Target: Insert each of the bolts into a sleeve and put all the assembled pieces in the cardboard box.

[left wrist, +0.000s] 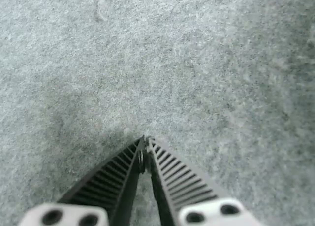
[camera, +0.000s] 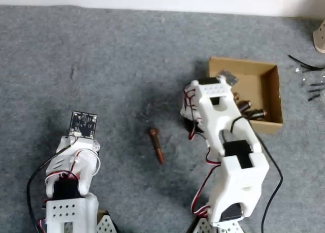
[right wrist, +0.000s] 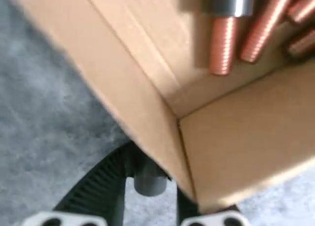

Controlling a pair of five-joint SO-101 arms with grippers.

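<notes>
Right gripper (right wrist: 150, 173) pinches what looks like a grey sleeve (right wrist: 147, 181), tight against the cardboard box (right wrist: 236, 152) outer corner. Left gripper (left wrist: 146, 154) closed, empty, over open carpet (left wrist: 197, 63). Loose bolt (camera: 156, 145) lies between the arms.

bolt (camera: 157, 146) left of cardboard box (camera: 249, 73) (assembled pieces (camera: 255, 113) inside)
</notes>
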